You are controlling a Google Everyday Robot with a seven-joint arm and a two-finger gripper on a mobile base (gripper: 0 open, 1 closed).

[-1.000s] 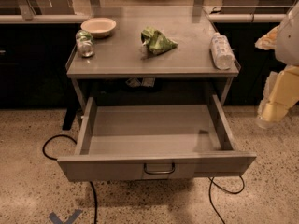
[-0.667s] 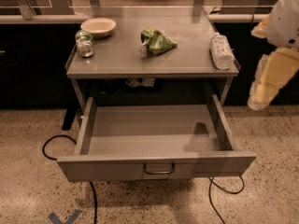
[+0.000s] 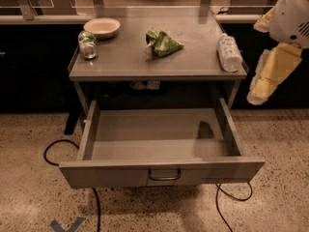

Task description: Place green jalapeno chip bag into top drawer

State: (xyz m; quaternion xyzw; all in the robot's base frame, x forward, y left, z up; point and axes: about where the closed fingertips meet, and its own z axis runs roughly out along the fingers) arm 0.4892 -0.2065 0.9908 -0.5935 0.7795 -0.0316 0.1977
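Note:
The green jalapeno chip bag [image 3: 163,42] lies crumpled on the grey table top [image 3: 125,59], right of centre towards the back. The top drawer [image 3: 116,174] is pulled fully open below it, and its inside holds nothing; its curved handle [image 3: 164,175] is at the front centre. My gripper [image 3: 259,93] hangs at the right edge of the view, beside the table's right end and above the drawer's right side. It points down and holds nothing, well apart from the bag.
A white bowl [image 3: 101,27] and a green and silver drink can on its side sit at the table's back left. A clear plastic bottle [image 3: 229,53] lies at the right edge. Black cables [image 3: 57,145] run across the speckled floor.
My gripper has moved slightly left, staying well above the table top. The bag, drawer and other things have not moved.

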